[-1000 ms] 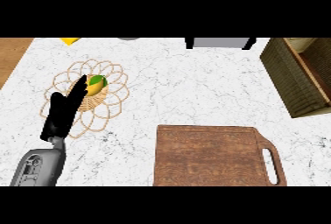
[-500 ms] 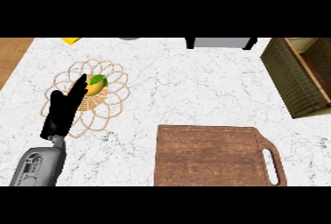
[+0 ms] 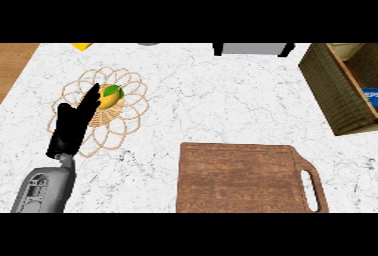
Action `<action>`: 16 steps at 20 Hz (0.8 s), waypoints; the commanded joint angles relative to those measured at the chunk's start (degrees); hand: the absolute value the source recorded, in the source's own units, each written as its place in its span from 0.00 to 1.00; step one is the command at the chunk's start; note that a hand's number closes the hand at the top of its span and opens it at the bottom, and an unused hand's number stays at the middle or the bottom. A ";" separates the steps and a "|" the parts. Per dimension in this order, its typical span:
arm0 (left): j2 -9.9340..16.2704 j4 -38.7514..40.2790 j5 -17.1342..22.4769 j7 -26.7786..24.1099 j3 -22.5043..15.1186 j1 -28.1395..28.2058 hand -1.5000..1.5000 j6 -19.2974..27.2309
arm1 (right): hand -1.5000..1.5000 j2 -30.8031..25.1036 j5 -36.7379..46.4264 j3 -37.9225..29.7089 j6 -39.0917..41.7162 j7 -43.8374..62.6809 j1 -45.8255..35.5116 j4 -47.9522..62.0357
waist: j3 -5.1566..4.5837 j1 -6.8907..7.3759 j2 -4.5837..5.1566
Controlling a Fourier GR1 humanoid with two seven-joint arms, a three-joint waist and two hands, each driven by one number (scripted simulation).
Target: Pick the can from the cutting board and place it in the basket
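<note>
One robot hand shows, at the left, with one grey forearm behind it. One wire basket lies on the desk, and one green and yellow thing, perhaps a fruit, sits in it. One wooden cutting board lies at the lower right. One dark woven bin stands at the right edge. One small yellow thing shows at the top edge.
</note>
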 commanded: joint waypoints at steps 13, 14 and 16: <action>0.35 -0.49 0.25 -0.53 0.90 2.00 0.50 -0.15 | 0.00 -16.78 -10.76 -13.60 -3.99 0.53 6.36 3.49 | 0.02 -1.23 -0.28; 0.65 -3.08 0.20 2.36 0.97 1.12 0.50 0.24 | 0.00 -18.29 -10.97 -13.63 -1.78 0.98 5.56 4.23 | 0.05 -0.59 -0.23; -0.22 -0.20 -0.08 0.13 0.33 0.40 0.50 0.08 | 0.00 -20.68 -12.47 -15.40 0.21 -4.18 11.04 5.90 | 0.11 -1.29 -0.05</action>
